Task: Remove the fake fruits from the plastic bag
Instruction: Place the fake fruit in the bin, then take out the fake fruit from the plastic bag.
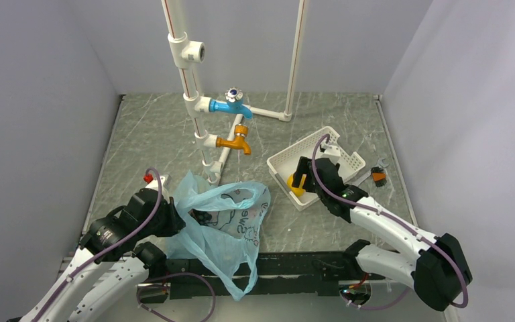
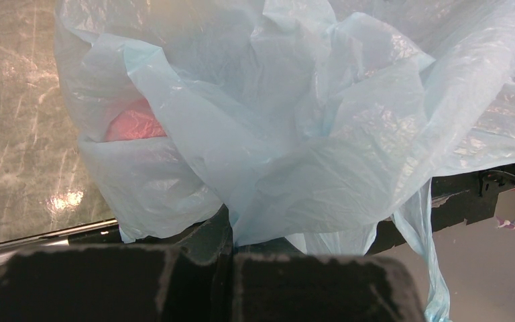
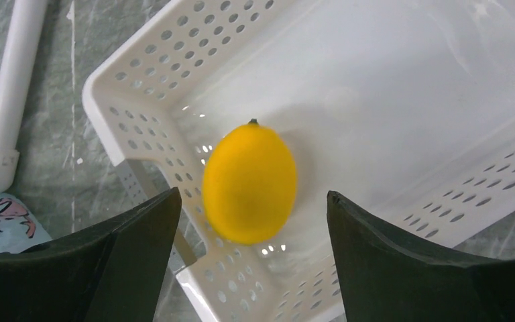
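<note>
The light-blue plastic bag point(image 1: 224, 231) lies crumpled at the front left, and my left gripper point(image 1: 174, 218) is shut on a fold of it. In the left wrist view the bag point(image 2: 308, 134) bunches up from between the closed fingers of that gripper point(image 2: 233, 228). A red-orange fruit point(image 2: 134, 125) shows through the film. Something dark point(image 1: 204, 218) sits in the bag's mouth. My right gripper point(image 1: 302, 176) hangs open over the white basket point(image 1: 328, 133). An orange-yellow oval fruit point(image 3: 249, 182) sits slightly blurred in the basket point(image 3: 141, 60), free between the spread fingers of that gripper point(image 3: 253, 194).
White pipes with a blue tap point(image 1: 231, 104) and an orange tap point(image 1: 236, 141) stand at the back centre. A small orange-and-black object point(image 1: 379, 176) lies right of the basket. A red knob point(image 1: 148, 178) sits by the left arm.
</note>
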`<state>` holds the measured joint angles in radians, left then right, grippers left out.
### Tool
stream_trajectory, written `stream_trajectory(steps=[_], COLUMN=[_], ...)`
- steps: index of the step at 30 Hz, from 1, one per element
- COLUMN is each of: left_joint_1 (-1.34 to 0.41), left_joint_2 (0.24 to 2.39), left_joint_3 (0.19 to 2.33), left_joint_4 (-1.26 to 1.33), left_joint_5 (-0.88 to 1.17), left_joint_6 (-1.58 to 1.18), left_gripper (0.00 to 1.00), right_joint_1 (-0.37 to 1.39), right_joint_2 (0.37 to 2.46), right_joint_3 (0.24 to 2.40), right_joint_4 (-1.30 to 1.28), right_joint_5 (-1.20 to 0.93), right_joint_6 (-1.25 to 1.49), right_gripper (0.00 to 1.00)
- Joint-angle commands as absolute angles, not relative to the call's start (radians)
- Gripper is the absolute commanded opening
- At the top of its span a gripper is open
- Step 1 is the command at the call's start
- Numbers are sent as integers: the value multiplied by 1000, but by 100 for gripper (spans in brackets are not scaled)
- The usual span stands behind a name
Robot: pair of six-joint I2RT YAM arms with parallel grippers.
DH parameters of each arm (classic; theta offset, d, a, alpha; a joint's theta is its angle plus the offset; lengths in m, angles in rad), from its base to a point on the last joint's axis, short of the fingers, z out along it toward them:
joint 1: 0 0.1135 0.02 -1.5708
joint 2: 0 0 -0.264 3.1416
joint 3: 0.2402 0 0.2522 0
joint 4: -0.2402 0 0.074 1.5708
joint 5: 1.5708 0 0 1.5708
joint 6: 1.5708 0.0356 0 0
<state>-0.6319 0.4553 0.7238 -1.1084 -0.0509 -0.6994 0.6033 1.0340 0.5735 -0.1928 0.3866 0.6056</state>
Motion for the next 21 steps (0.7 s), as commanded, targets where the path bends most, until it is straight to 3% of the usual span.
stream_trajectory(steps=[1, 14, 21], left_joint_1=[-632, -633, -633], left_joint_2=[457, 457, 472], left_joint_3=[730, 731, 732], left_joint_4=[-1103, -1104, -1104], left_joint_5=[-59, -61, -59], left_joint_6=[-699, -703, -701], left_gripper=[0, 0, 0], right_joint_1=[600, 626, 901], right_joint_2=[992, 706, 687], right_joint_3=[623, 486, 529], right_joint_4=[-152, 174, 263], right_joint_5=[303, -421, -402], right_joint_6=[557, 423, 398], right_gripper=[84, 99, 99])
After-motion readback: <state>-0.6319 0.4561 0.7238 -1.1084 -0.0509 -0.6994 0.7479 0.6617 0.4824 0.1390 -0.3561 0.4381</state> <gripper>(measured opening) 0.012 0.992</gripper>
